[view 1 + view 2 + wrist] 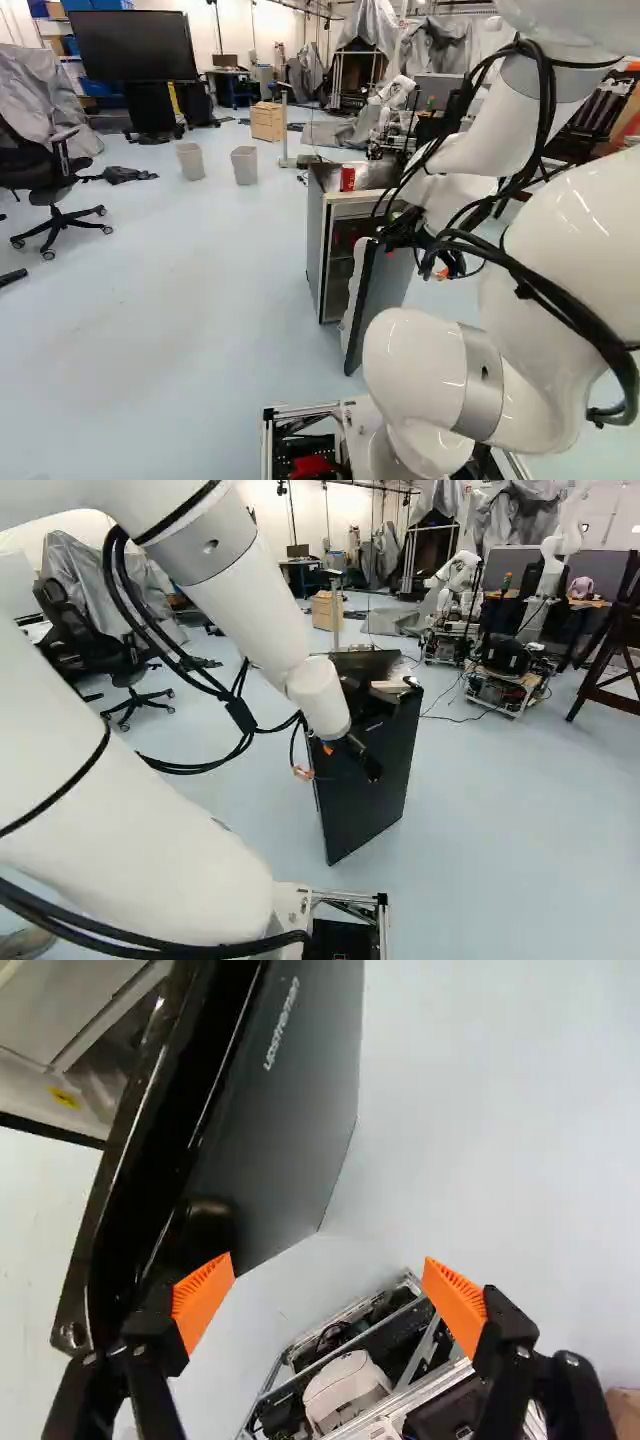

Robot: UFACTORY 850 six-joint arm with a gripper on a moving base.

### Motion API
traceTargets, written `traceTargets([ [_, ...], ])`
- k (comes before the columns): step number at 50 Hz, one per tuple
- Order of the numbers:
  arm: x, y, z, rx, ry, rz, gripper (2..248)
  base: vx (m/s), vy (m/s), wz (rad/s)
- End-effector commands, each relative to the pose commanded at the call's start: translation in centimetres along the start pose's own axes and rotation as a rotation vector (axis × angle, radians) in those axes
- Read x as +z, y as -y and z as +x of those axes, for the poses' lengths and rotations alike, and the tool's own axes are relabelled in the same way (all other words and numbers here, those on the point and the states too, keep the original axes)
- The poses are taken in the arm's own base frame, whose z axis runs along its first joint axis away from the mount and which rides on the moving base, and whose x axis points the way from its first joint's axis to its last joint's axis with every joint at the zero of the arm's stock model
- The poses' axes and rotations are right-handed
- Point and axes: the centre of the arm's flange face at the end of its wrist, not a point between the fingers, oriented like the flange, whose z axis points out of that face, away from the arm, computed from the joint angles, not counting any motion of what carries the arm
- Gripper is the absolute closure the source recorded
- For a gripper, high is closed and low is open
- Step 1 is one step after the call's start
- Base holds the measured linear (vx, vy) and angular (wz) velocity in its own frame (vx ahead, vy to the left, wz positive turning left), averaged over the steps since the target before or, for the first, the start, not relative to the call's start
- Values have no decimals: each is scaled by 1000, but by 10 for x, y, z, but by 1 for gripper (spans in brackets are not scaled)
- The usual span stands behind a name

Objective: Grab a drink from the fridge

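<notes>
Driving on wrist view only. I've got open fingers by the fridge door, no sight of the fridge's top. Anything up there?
Observer: Yes. The left base view shows a red can standing upright on top of the fridge.

Operator: OK. What's beyond the fridge, on the far side?

Observer: Another robot, white, on a low cart. The right base view has it past the fridge, toward the back of the room.

Operator: And the floor off to the fridge's left?

Observer: Two grey bins stand there, side by side with a gap between them, at the left of the fridge in the left base view and farther off.
</notes>
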Motion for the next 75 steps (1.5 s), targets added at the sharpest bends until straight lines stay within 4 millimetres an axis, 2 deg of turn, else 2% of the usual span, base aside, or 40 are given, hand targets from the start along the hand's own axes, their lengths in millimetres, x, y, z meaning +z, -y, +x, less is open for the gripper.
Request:
traceTargets([
  [43, 10, 61, 19, -229, -24, 56, 3, 0, 0, 0],
  [75, 18, 90, 35, -321, -44, 79, 3, 0, 0, 0],
])
